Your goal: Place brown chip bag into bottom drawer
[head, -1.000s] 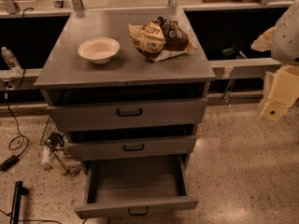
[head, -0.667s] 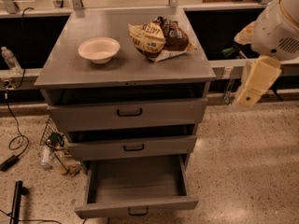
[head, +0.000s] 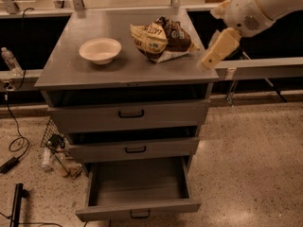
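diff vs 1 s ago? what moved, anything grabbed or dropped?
Only the arm moved. The gripper swung in from the picture's right edge, leftward and up in the camera view, and now sits over the cabinet top's right edge beside the brown chip bag, apparently not touching it. Nothing was taken or let go. The bag, white bowl and open, empty bottom drawer are unchanged.

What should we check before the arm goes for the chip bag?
1. Bottom drawer pulled out, nothing seen inside: ok.
2. Brown chip bag lies uncovered on the cabinet top: ok.
3. Gripper hangs at the top's right edge, beside the bag, not holding it: ok.
4. White bowl sits apart, left of the bag: ok.
5. Upper two drawers stick out less than the bottom one: ok.
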Controlling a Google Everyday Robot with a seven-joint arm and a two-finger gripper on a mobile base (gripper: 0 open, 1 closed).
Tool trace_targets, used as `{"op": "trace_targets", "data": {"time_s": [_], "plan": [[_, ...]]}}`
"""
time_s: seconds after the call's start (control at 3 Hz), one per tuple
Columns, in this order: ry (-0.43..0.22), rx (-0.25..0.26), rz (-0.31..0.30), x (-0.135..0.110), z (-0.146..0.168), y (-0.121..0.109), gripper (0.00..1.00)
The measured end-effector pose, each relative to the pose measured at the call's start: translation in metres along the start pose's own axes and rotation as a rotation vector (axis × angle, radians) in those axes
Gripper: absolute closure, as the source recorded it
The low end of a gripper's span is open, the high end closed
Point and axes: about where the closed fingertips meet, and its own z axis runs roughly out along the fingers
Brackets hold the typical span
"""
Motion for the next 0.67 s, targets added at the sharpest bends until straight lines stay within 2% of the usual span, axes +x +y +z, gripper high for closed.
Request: {"op": "trace_targets", "data": {"time_s": [0.33, 0.67], "plan": [[-0.101, 0.041, 0.038, -0.030, 0.028, -0.041, 0.00], [-0.171, 0.061, 0.086, -0.056, 0.069, -0.070, 0.00]]}}
